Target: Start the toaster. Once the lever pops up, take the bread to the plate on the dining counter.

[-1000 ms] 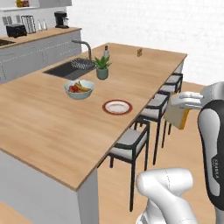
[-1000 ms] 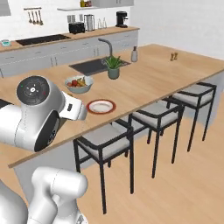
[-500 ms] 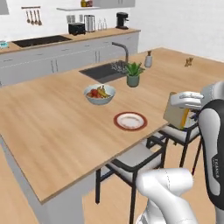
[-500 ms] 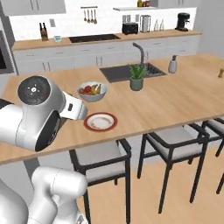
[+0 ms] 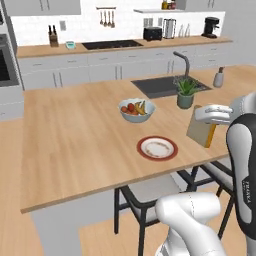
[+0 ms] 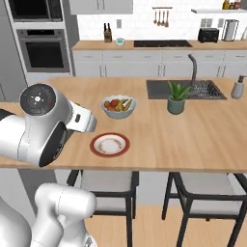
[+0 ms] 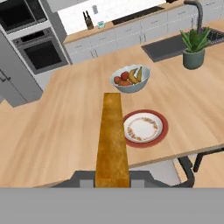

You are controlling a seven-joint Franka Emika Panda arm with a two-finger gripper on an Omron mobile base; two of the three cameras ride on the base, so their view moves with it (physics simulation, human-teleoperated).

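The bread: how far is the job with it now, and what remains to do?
Done: the bread is out of the toaster, which stands on the far counter. In hand: the gripper is shut on the bread, holding it on edge above the near edge of the dining counter, beside the plate. Left: carry it over the plate, lower it and let go.

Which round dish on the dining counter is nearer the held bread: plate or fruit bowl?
The plate: flat, red-rimmed, white centre, right beside the bread in the hand view. The white fruit bowl sits farther back, holding fruit.
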